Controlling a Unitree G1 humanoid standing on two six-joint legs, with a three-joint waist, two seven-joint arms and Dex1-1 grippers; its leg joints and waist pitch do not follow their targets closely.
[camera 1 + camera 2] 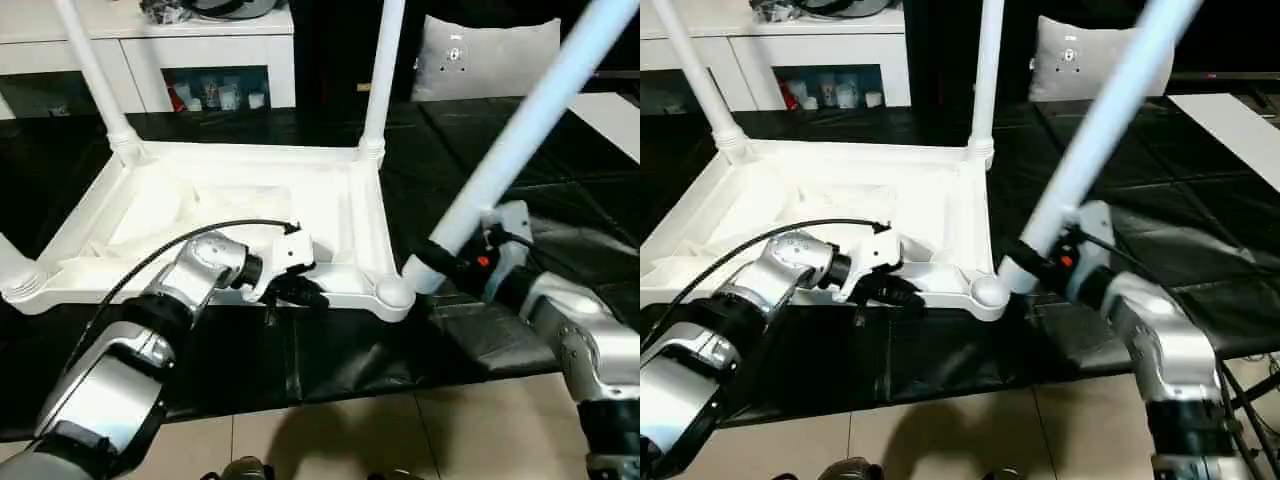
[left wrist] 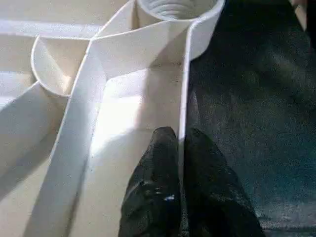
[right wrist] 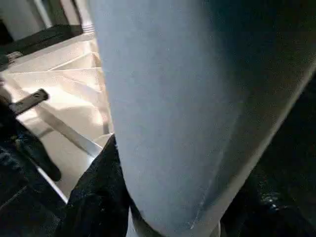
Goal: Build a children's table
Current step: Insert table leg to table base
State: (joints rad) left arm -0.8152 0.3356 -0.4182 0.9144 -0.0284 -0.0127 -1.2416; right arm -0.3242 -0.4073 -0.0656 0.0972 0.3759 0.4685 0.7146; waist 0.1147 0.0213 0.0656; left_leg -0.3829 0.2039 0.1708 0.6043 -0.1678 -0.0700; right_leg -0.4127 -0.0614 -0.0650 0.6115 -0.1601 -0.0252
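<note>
The children's table lies upside down: its white ribbed tabletop [image 1: 250, 205] rests on the black work table. Two white legs [image 1: 95, 70] [image 1: 383, 70] stand in the far corner sockets, and a third [image 1: 10, 262] rises at the near left corner. My left gripper [image 1: 300, 293] is shut on the tabletop's thin near rim wall [image 2: 186, 74], one finger [image 2: 158, 163] on each side. My right gripper [image 1: 450, 262] is shut on the fourth leg [image 1: 520, 130]. That leg tilts up to the right, its lower end beside the near right socket [image 1: 392, 292].
The black cover [image 1: 300, 360] ends at a tiled floor [image 1: 350, 430] just in front. A white cabinet [image 1: 150, 40] and a grey cushion [image 1: 490, 55] stand behind the table. A white board [image 1: 615, 115] lies at the far right.
</note>
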